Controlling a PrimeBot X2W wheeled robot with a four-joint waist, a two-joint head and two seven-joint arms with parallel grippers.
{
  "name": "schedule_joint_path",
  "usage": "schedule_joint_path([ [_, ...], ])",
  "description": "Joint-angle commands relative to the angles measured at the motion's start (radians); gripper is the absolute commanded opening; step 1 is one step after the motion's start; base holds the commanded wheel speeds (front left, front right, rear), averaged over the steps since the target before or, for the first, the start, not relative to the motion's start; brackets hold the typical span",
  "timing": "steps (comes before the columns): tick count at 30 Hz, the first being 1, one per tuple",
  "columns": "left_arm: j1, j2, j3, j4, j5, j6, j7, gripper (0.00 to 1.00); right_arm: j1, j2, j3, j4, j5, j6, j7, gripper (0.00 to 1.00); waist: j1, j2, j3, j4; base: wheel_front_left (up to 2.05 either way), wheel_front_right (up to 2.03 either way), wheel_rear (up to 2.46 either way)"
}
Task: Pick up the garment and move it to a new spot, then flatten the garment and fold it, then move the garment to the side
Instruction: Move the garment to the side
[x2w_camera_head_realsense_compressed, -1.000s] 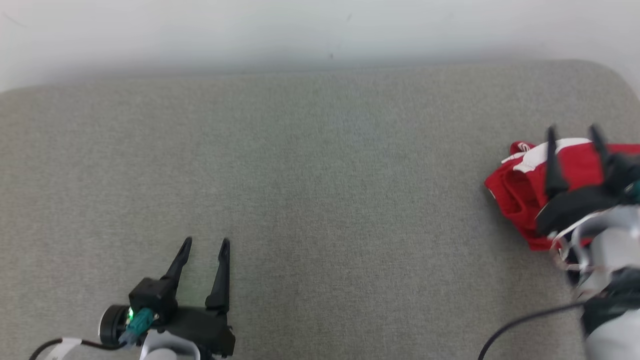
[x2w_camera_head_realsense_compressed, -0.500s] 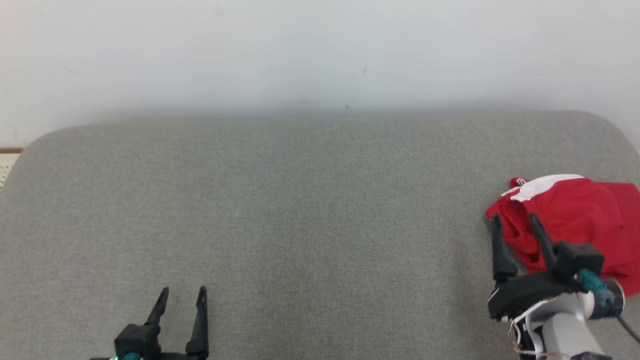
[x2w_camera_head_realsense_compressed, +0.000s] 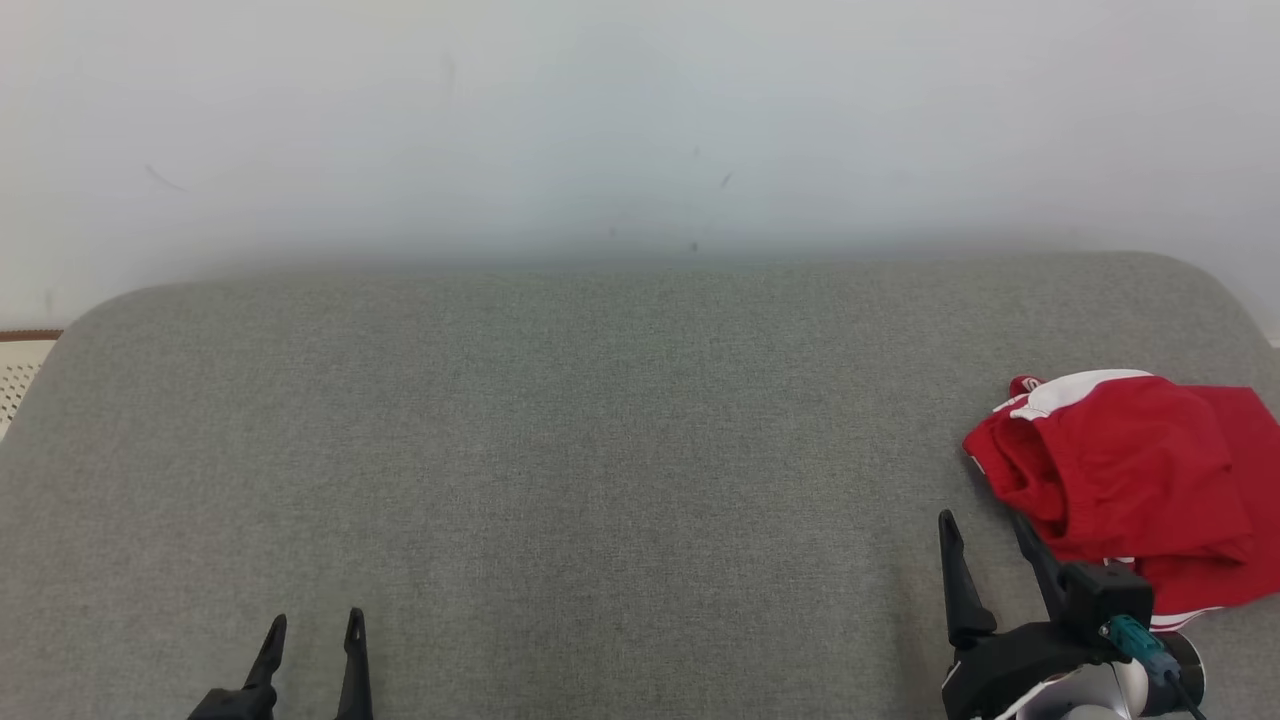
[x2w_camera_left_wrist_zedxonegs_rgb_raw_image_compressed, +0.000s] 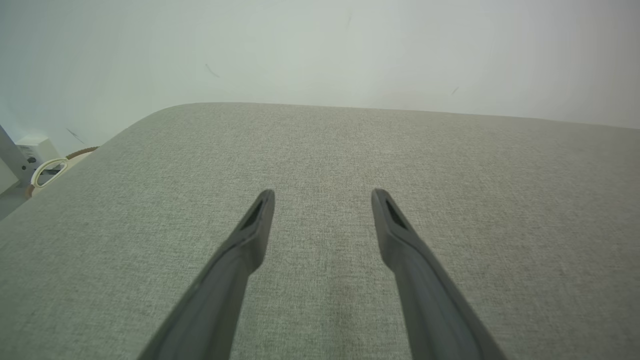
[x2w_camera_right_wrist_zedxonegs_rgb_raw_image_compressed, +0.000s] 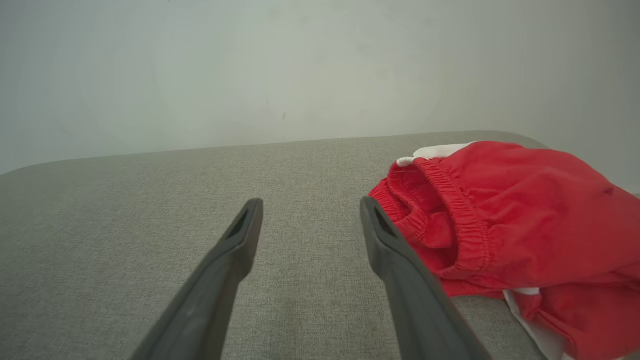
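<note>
On far right of grey padded surface (x2w_camera_head_realsense_compressed: 600, 450), red garment (x2w_camera_head_realsense_compressed: 1130, 470) crumpled (white trim showing). Right gripper (x2w_camera_head_realsense_compressed: 980, 518) just beside its left edge, fingers spread wide, empty. Left gripper (x2w_camera_head_realsense_compressed: 316, 616) well apart at lower left, likewise wide, empty

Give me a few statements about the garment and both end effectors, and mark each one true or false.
1. The red garment lies at the right side of the grey cushion. True.
2. The right end effector is shut on the garment. False: it is open, with nothing between its fingers.
3. The left end effector is open above bare cushion. True.
4. The garment has blue trim. False: its trim is white.
</note>
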Motion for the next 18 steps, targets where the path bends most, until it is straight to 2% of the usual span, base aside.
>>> schedule_joint_path([
  [1,0.013,0.008,0.006,-0.006,0.007,0.005,-0.001,1.0,0.016,-0.004,0.002,-0.002,-0.007,0.0,-0.004,1.0,0.0001,0.0001,-0.001,-0.002,0.0,0.0,0.0],
  [18,0.037,0.003,0.038,-0.016,0.031,-0.011,-0.001,1.0,0.053,0.008,0.015,-0.019,-0.018,0.0,-0.004,1.0,0.0001,0.0001,-0.006,-0.002,0.0,0.0,0.0],
])
